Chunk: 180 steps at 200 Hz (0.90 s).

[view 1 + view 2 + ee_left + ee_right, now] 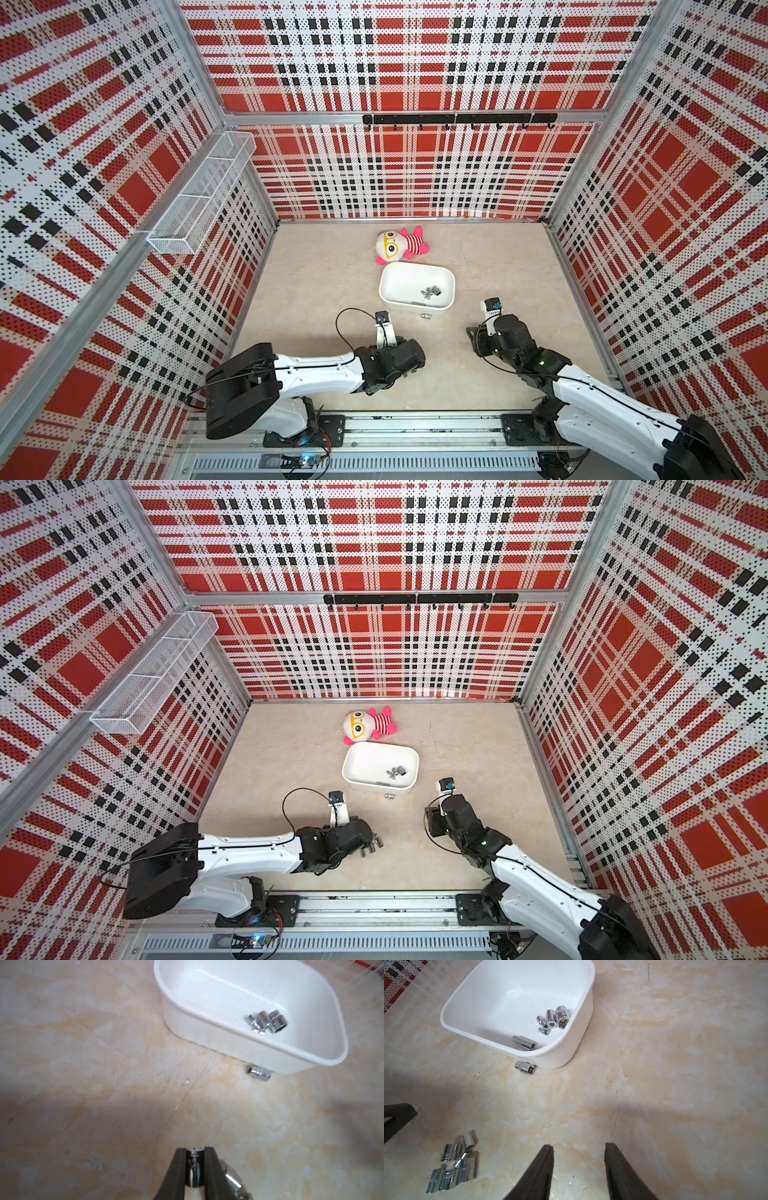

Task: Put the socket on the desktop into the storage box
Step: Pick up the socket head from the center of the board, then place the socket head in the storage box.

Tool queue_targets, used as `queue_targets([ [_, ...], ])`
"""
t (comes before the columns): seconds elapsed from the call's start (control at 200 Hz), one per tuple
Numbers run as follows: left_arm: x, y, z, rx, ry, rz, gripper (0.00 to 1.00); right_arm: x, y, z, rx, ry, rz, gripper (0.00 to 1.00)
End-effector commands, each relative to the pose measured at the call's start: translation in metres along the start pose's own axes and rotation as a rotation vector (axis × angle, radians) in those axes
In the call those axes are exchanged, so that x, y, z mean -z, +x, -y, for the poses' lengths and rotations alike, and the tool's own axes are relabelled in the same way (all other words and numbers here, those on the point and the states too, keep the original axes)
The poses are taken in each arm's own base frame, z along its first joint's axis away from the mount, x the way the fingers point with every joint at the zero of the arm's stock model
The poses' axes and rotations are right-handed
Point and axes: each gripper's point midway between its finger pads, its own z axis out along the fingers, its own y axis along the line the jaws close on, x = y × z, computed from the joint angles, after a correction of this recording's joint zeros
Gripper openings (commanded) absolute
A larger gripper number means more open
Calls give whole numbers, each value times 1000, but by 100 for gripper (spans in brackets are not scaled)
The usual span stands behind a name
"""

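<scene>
Pinching socket [193,1169] across its sides with left pincer [194,1150] for carry into storage box [228,1045]. Holding right pincer [579,1147] spread, empty, near-right, clear of path.

no legible text, no brand marks, no numbers, no signs

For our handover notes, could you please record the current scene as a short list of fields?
left tool: shut on held socket
right tool: open, empty, over bare desktop
storage box: on the desktop, open top
boxed sockets: several, inside the storage box
lone socket: on the desktop beside the box's near wall; contact unclear
loose sockets: cluster on the desktop by the left tool
plush doll: lying behind the box
task status: unfinished; sockets lie outside the box
</scene>
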Motion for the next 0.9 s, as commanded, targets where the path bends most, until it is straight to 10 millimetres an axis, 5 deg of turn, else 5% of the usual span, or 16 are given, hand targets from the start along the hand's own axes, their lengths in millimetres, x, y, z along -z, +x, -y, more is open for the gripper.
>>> queue_targets([
  [0.0,11,-44,22,-26,38,76,3,1,-7,-5,1,-13,17,46],
  [0.17,9,-100,57,-47,73,160,5,2,-8,-6,1,-20,21,46],
  [0.306,-21,-119,75,-61,102,129,0,3,-8,-6,3,-24,23,46],
  [0.726,-112,-124,76,-76,64,64,0,3,-8,-8,5,-30,23,47],
  [0.897,-128,-111,71,-80,62,29,17,3,-8,-8,8,-35,22,47],
])
